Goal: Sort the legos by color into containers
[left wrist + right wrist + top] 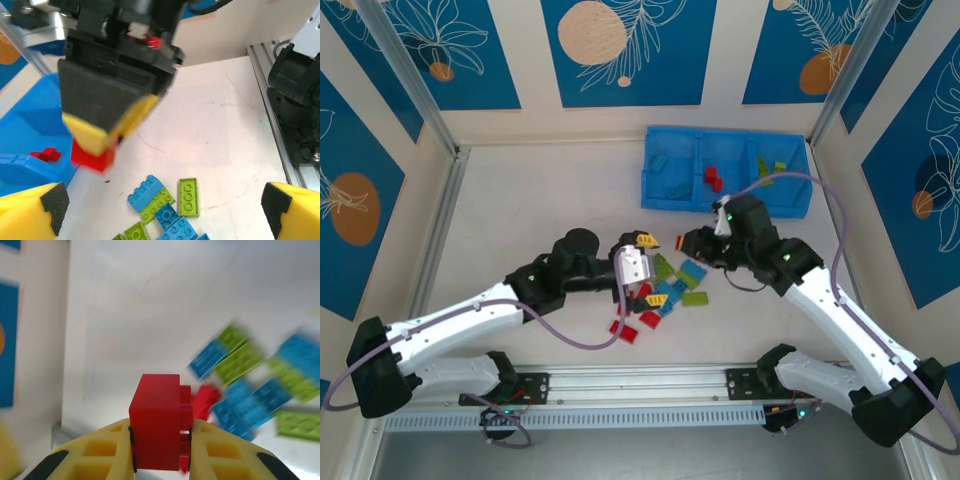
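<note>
The pale, scuffed worktop (520,200) carries everything. At its far side, right of centre, sits a bright blue plastic tray (650,200) with three square compartments side by side. The left compartment holds light blue bricks (668,188), the middle one red bricks (713,179) and the right one lime green bricks (771,166).

Two white-and-black arms reach in from the near edge, the left arm (470,315) and the right arm (830,300). Their ends come close together in front of the tray.

The left claw (645,272) stands wide open. Its yellow fingers are far apart with nothing between them, and it hangs over the left part of the loose pile of small plastic bricks (670,288).

The right claw (686,243) is closed on a single small red brick (155,425), which is pinched between its yellow fingers. It holds the brick clear of the worktop, between the pile and the tray's near wall.

The pile lies on the worktop in front of the tray. Light blue and lime green pieces are mixed close together, some of them touching. A few loose red pieces (625,330) lie at its near-left edge.
</note>
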